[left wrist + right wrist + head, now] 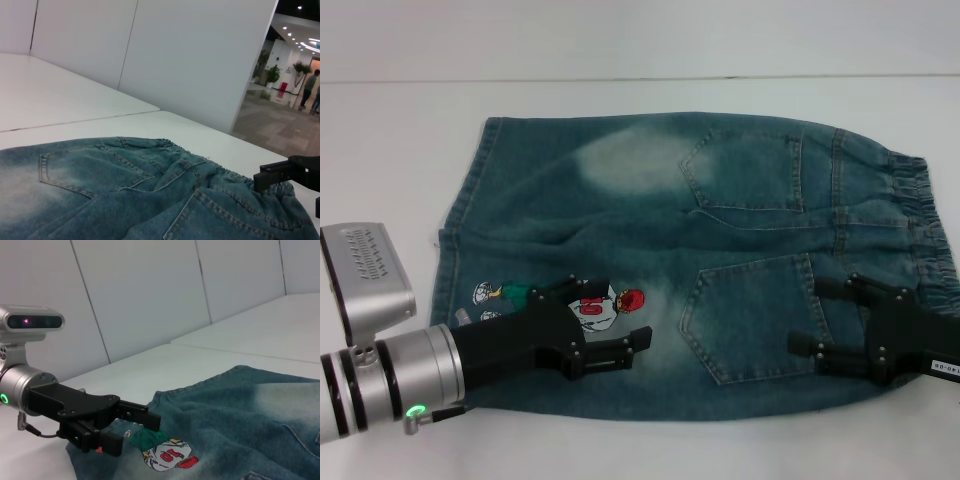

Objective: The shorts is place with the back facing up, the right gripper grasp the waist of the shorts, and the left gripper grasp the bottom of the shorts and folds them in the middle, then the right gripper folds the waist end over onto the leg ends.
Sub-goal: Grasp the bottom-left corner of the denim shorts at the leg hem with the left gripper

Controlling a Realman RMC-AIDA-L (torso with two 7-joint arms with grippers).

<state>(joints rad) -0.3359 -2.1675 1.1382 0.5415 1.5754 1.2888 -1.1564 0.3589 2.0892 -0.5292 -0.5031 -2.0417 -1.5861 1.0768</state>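
The blue-green denim shorts [650, 200] lie flat on the white table, back patch pockets [750, 320] facing up. The gathered waist [920, 215] is at the right and the straight bottom hem [455, 235] at the left. My left gripper [628, 313] hovers open over the near left part, its fingers on either side of the cartoon print [167, 457]. It holds nothing. My right gripper [807, 315] is open over the near right part, just inside the waist, also empty. One of its fingers [280, 171] shows above the waist [235, 175] in the left wrist view.
The white table [620, 50] extends around the shorts on all sides, with a seam line across its far part. White wall panels stand behind it. A hall with people far off shows in the left wrist view.
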